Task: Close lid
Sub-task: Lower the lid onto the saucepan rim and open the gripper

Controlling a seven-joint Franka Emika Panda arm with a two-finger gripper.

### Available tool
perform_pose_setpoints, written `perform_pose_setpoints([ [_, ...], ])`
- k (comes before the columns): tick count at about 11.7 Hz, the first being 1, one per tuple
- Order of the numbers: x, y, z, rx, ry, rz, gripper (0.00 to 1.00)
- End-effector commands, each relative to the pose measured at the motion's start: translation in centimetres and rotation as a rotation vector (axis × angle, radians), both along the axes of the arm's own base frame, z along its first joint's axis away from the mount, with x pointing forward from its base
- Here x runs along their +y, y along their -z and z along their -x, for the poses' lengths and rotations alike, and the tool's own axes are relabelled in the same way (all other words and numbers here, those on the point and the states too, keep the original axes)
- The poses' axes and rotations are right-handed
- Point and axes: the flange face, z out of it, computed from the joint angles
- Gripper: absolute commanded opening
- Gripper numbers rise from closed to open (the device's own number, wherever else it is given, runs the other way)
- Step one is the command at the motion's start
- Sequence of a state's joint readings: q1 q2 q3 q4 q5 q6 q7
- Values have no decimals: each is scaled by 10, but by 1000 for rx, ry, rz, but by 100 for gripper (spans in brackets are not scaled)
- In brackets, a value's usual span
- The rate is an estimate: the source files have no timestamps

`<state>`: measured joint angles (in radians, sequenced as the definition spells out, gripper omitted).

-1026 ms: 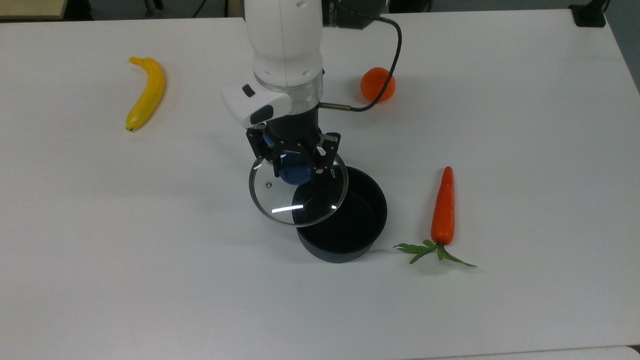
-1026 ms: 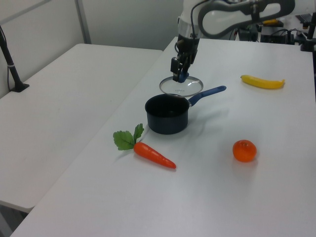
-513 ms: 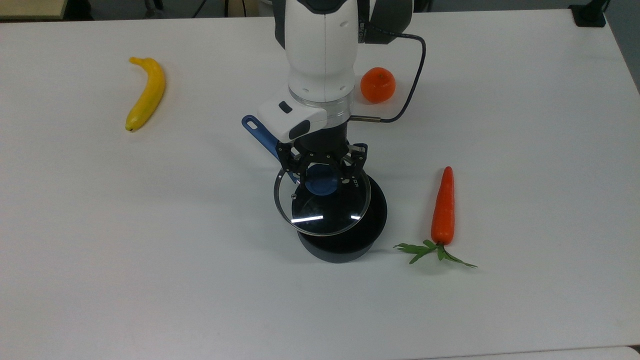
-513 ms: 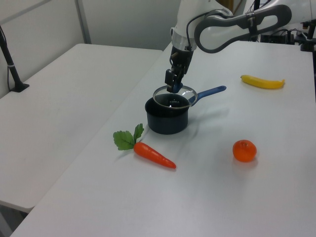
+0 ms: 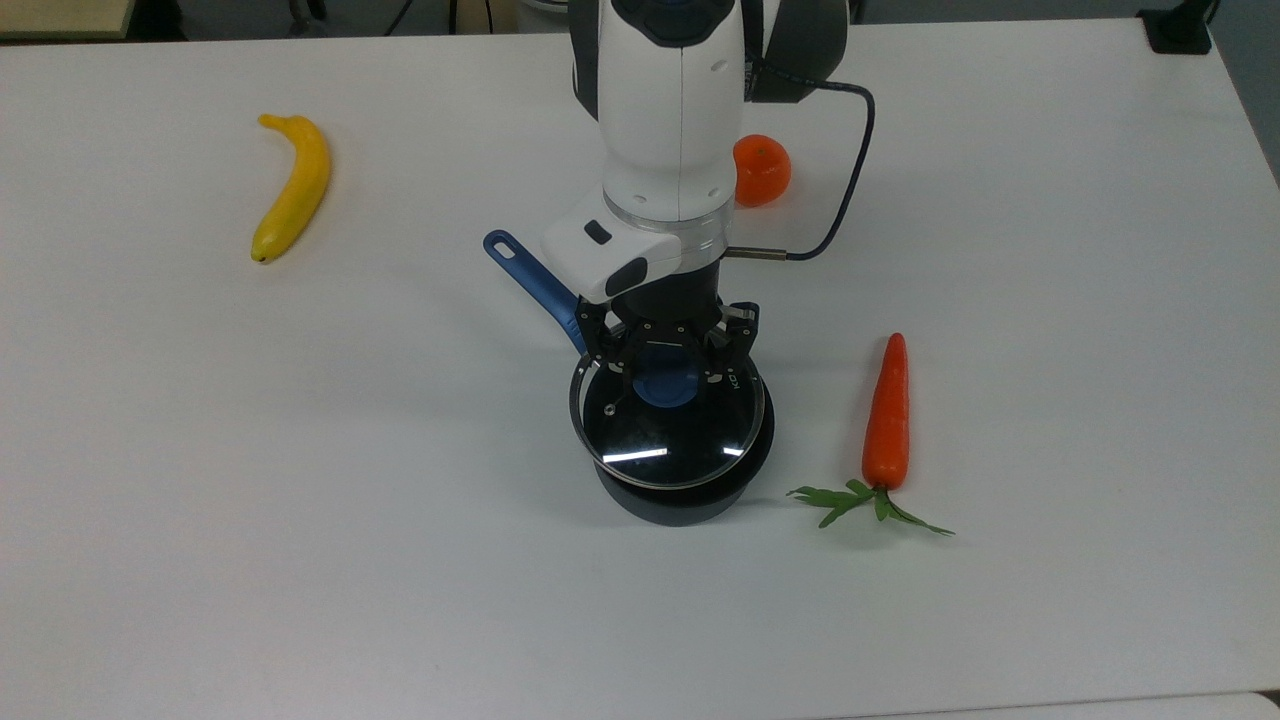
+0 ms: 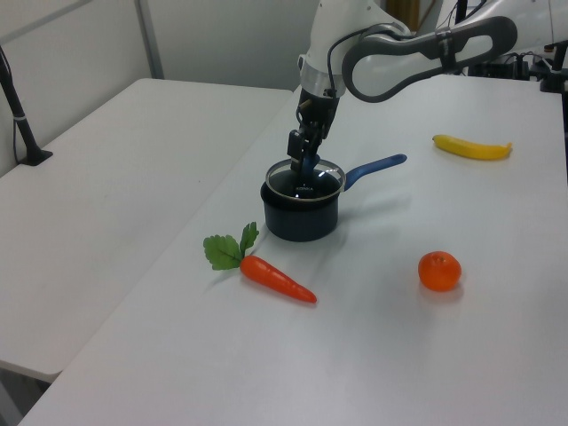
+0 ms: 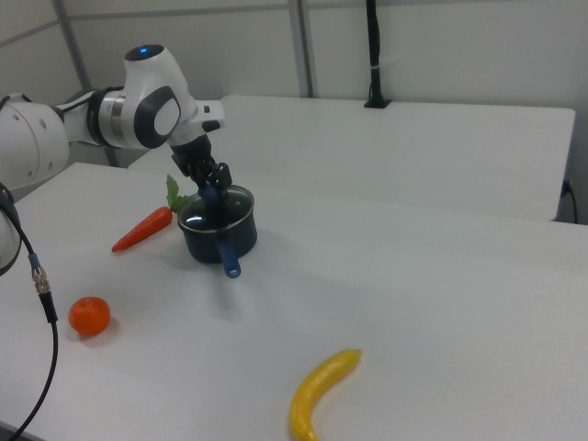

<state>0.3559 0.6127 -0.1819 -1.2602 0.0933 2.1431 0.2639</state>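
The round glass lid [image 5: 668, 440] with its metal rim and blue knob [image 5: 668, 386] hangs just over the black saucepan [image 5: 690, 500], nearly centred on it; whether rim and pan touch is unclear. My gripper [image 5: 668, 372] is shut on the knob from above. The pan's blue handle [image 5: 530, 275] points to the top view's upper left. In the left view the lid [image 6: 305, 181] covers the pan [image 6: 300, 217] under the gripper [image 6: 300, 161]. The right view has the lid [image 7: 215, 210] on the pan [image 7: 217, 237] below the gripper [image 7: 209, 186].
A banana [image 5: 290, 187] lies at the top view's left, an orange [image 5: 764, 170] behind the arm, and a carrot [image 5: 886, 420] with green leaves to the right of the pan. The white table [image 5: 300, 500] has open room in front.
My gripper has carried the lid rightward in the top view and down, from beside the pan to over its mouth. The pan's handle has come into sight.
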Motion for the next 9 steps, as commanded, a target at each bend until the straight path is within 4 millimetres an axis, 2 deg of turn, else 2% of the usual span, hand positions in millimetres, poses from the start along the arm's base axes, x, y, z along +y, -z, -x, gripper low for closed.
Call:
perform_pose_setpoints([
  [1,6,0,-6,-24,17,8,42],
  [9,15,5,-9,-51,23,-7,42],
])
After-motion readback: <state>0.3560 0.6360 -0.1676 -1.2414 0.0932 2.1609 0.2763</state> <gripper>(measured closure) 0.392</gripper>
